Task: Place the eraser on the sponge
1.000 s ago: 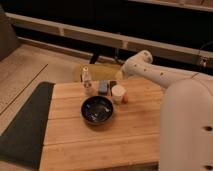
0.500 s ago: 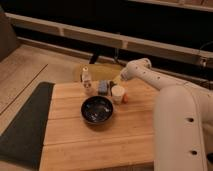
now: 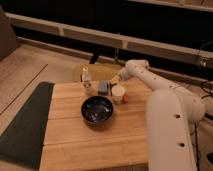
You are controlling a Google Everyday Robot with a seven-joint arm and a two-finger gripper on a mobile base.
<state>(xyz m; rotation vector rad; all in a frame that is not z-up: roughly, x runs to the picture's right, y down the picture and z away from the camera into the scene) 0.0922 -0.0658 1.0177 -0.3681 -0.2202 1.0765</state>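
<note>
**Gripper above the far side of the white cup, by the sponge**

Landmark: white cup (image 3: 118, 93), upright on the wooden tabletop (image 3: 95, 145), towards the far edge.

- Sponge (image 3: 103, 87): blue-grey block just left of the cup, close beside it. Cannot tell whether the two touch. Nothing dark visible on top of it.
- Gripper (image 3: 115, 80): just behind the cup and slightly left, near the sponge's far right corner. Cannot tell whether it is open, closed or gripping anything.
- Arm (image 3: 165, 105): white. It rises from the near right of the cup, bends at an elbow behind and to the right of it, then reaches down-left to the gripper.
- Eraser: cannot be picked out with certainty. It is not seen lying on the sponge, and cannot tell whether the gripper holds it.
- Tiny orange thing (image 3: 126, 98): on the tabletop immediately right of the cup.
- Dark round bowl (image 3: 97, 110): in front of the cup and to its left, apart from it.
- Small bottle (image 3: 86, 76): upright, left of the cup, beyond the sponge.
- Dark mat (image 3: 22, 125): far left of the cup, along the tabletop's left edge.
</note>
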